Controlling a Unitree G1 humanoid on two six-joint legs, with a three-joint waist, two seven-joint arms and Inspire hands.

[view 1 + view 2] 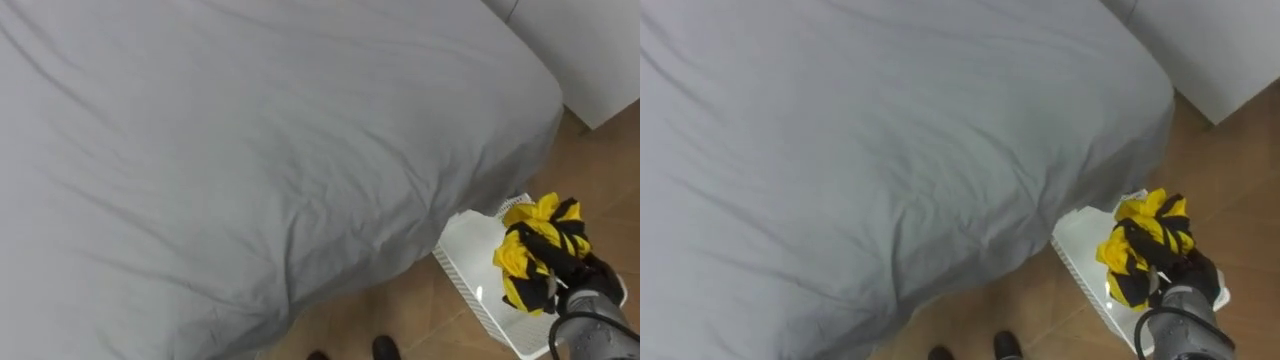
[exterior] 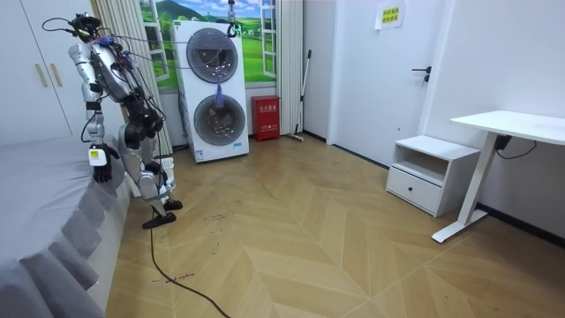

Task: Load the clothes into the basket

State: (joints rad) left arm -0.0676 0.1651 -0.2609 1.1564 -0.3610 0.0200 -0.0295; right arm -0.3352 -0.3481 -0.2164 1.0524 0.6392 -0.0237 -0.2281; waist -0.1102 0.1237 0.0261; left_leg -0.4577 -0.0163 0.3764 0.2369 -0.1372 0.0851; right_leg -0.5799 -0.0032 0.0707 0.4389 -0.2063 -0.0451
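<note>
Clutching a bunched yellow-and-black garment (image 1: pixel 530 245) in the curled right hand (image 1: pixel 574 272), with the cloth up and to the left of the palm, directly over the white basket (image 1: pixel 468 258); cannot tell whether touching it. Standing at the corner of the grey bed (image 1: pixel 250 150), near a white wardrobe (image 1: pixel 600 50), with the basket on the wooden floor (image 1: pixel 420 320) just beside the bed's overhang. Cannot read the yellow notice (image 2: pixel 387 15) high on the far wall. Cannot tell the state of the left hand (image 2: pixel 102 168), low at the bed's edge in the room view. Cannot see the basket's far rim behind cloth and hand.
</note>
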